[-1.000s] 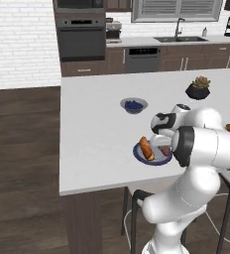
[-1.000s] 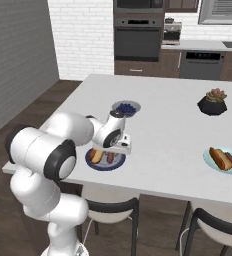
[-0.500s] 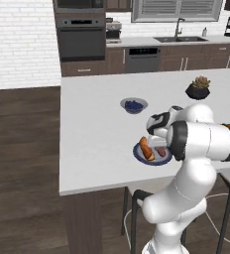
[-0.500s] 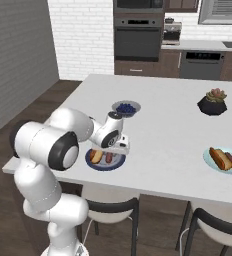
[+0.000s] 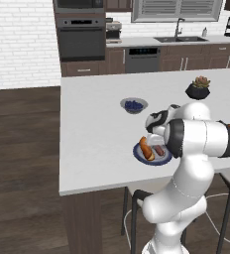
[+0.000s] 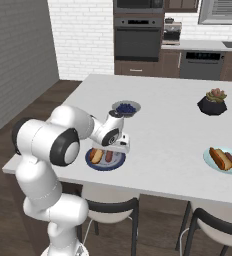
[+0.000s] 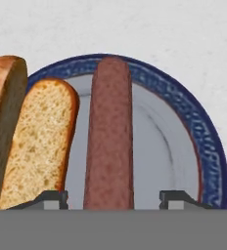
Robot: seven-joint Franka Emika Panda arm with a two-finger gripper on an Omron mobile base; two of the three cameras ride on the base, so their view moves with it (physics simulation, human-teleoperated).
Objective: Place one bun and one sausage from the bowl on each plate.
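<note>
1. The gripper hangs low over the blue-rimmed plate, jaws open, tips standing apart on either side of the sausage, which lies flat on the plate beside the bun
2. A crooked lift could catch the sausage on a fingertip and drag or roll it off
3. A sideways swing could knock the bun over the rim
4. The teal plate far along the counter already carries its own bun and sausage, but the sausage under the gripper is still to be picked up
</note>
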